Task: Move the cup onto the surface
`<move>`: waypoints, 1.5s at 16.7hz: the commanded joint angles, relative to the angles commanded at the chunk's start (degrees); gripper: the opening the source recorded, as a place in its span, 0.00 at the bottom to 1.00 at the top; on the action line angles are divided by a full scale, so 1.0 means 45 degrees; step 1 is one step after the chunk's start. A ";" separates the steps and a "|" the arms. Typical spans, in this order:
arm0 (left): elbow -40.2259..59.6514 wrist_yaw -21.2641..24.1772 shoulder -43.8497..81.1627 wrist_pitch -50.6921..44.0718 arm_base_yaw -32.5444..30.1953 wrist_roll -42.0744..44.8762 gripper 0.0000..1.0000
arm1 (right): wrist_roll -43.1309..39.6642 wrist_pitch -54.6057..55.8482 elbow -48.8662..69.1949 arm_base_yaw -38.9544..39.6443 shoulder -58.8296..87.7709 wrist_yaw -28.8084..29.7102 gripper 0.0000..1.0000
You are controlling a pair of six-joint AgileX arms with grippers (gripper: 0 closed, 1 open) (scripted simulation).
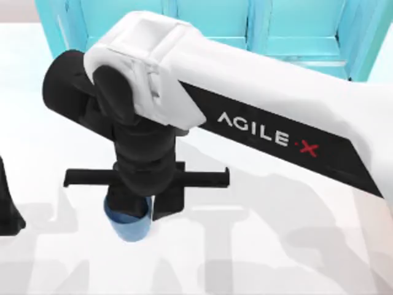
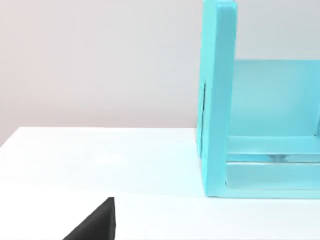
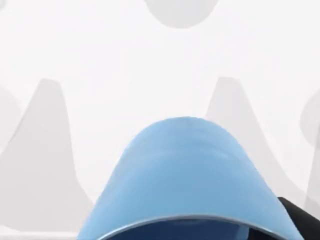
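Observation:
The cup [image 1: 129, 226] is a small translucent blue tumbler under my right gripper [image 1: 144, 209], left of the table's middle. The gripper points straight down from the long white arm and is shut on the cup. In the right wrist view the cup [image 3: 190, 175] sits close up, with one black finger [image 3: 301, 216] against its side. The white surface [image 3: 150, 60] lies beneath it; I cannot tell whether the cup touches the surface [image 1: 276, 239]. My left gripper [image 1: 7, 209] is parked at the table's left edge.
A teal shelf unit [image 1: 288, 24] stands along the back of the table. The left wrist view shows its end wall [image 2: 217, 100] and one bay. White tabletop [image 2: 100, 160] stretches in front of the shelf.

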 joint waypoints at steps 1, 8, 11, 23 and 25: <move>0.0000 0.0000 0.0000 0.0000 0.0000 0.0000 1.00 | 0.0006 0.0167 -0.0138 0.0013 0.0021 -0.0013 0.00; 0.0000 0.0000 0.0000 0.0000 0.0000 0.0000 1.00 | 0.0150 0.2649 -0.2235 0.0179 0.0427 0.0018 0.00; 0.0000 0.0000 0.0000 0.0000 0.0000 0.0000 1.00 | 0.0160 0.2874 -0.2424 0.0201 0.0457 0.0039 0.00; 0.0000 0.0000 0.0000 0.0000 0.0000 0.0000 1.00 | 0.0160 0.2874 -0.2424 0.0201 0.0457 0.0039 0.75; 0.0000 0.0000 0.0000 0.0000 0.0000 0.0000 1.00 | 0.0160 0.2874 -0.2424 0.0201 0.0457 0.0039 0.90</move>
